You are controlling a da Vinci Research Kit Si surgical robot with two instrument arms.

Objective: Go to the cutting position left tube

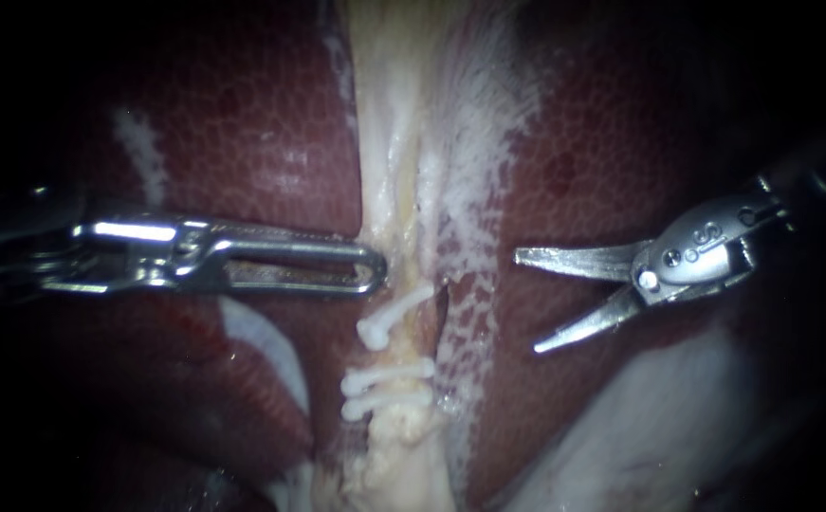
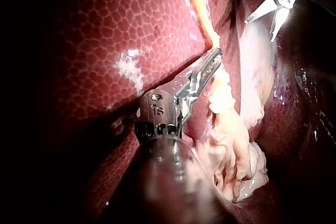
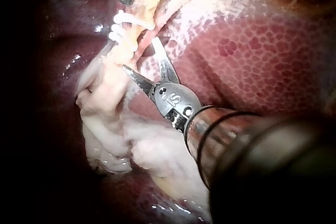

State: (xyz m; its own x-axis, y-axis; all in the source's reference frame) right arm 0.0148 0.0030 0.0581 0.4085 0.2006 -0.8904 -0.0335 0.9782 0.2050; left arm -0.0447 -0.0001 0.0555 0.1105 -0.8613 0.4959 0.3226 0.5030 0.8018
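The tube [image 1: 401,349] runs down the middle of the endoscope view as a pale, yellowish strand between the dark red lobes of the liver [image 1: 270,123]. It carries three white clips [image 1: 386,379]: one set higher and a pair close together below it. The left instrument [image 1: 370,270] comes in level from the side, and its jaws lie closed on the edge of the tube just above the highest clip, as far as the endoscope and left wrist views show. The right instrument [image 1: 526,301] ends in two slim blades that stand wide apart with nothing between them. It points at the tube from the other side and sits near it without touching. The tube looks soft, wet and thin, so it will likely bend and slide under a blade rather than resist, and it could tear if pulled hard. The hold above the clips seems the right place to keep it taut. The bare stretch between the single clip and the lower pair is the likely spot for the blades. They should straddle it squarely, clear of the clips and of the liver surface behind.
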